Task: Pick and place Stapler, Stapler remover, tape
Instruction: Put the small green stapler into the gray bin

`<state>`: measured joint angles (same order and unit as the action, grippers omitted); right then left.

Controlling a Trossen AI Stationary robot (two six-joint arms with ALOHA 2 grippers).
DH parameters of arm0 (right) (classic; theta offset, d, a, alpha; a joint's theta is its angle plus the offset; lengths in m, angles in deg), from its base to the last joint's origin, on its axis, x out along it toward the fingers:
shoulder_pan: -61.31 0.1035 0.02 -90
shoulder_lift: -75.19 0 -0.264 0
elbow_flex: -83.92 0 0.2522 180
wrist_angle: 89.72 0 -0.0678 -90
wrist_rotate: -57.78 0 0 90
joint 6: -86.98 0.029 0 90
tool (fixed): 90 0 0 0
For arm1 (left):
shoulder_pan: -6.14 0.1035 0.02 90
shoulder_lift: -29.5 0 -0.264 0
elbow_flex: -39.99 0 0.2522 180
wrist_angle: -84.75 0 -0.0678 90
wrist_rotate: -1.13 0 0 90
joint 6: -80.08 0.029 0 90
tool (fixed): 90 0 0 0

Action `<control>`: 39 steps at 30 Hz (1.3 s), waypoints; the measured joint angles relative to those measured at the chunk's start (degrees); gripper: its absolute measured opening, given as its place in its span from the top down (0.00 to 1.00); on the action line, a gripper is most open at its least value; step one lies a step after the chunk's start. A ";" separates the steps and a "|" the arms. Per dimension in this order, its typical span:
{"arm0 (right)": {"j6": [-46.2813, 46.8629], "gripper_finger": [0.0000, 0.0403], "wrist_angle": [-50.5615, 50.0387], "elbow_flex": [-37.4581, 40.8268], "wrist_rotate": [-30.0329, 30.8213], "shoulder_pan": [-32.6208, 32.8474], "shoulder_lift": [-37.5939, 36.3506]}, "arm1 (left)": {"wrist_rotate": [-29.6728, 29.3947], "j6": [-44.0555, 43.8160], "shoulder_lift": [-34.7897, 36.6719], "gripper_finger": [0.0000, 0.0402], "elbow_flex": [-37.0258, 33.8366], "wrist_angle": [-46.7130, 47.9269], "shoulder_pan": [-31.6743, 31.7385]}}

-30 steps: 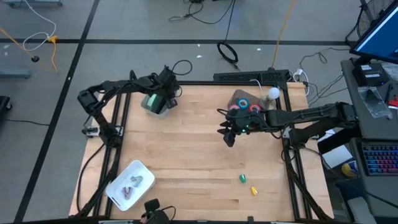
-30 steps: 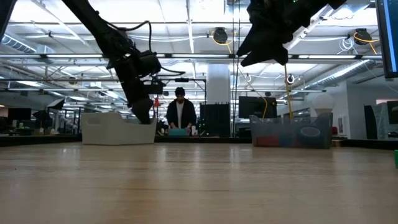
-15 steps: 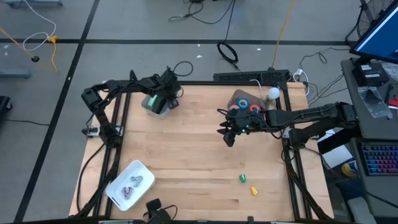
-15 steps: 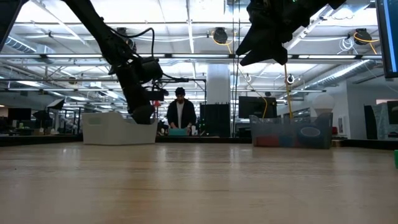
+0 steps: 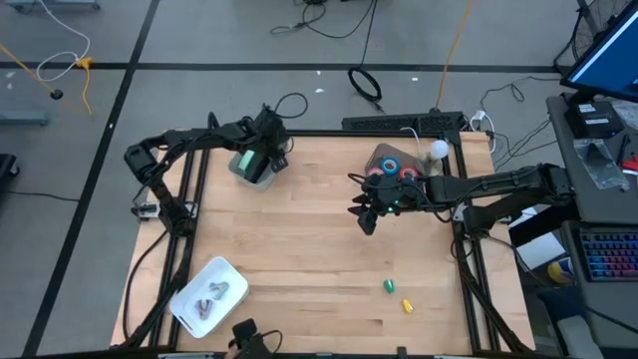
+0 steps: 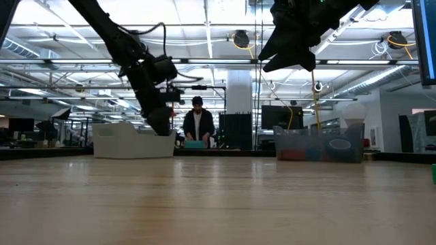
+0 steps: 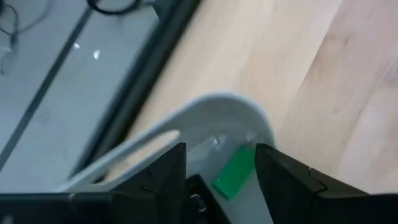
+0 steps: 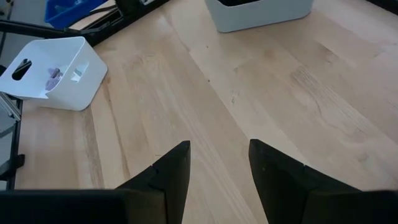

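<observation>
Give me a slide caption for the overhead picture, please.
Left gripper hovers over a white bin at the table's far edge; right gripper waits mid-table.

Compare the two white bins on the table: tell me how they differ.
The far bin sits at the table's back-left with the left pincer over it; the near bin sits at the front-left corner with no arm by it. The far bin holds a green item; the near bin holds small greyish pieces. Both are white and open-topped.
</observation>
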<state>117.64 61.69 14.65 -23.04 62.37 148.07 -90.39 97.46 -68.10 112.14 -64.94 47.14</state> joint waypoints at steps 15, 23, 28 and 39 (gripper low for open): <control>5.27 0.61 -16.83 0.00 -29.83 0.95 0.00 | 17.93 -24.29 23.73 0.54 0.00 -0.21 -4.88; 29.55 0.61 -29.71 0.02 -37.85 6.45 0.00 | 26.06 -26.62 29.12 0.54 0.00 -0.14 -11.73; 42.83 0.61 -26.33 0.02 -37.57 11.73 0.33 | 26.01 -26.81 28.99 0.54 0.00 0.03 -16.41; 56.49 0.61 -23.21 0.06 -27.44 19.72 4.01 | 23.90 -26.09 28.49 0.54 0.00 -0.56 -20.87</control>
<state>174.12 38.47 14.71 -50.48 82.09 152.08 -66.49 71.37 -39.61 112.14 -65.50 26.27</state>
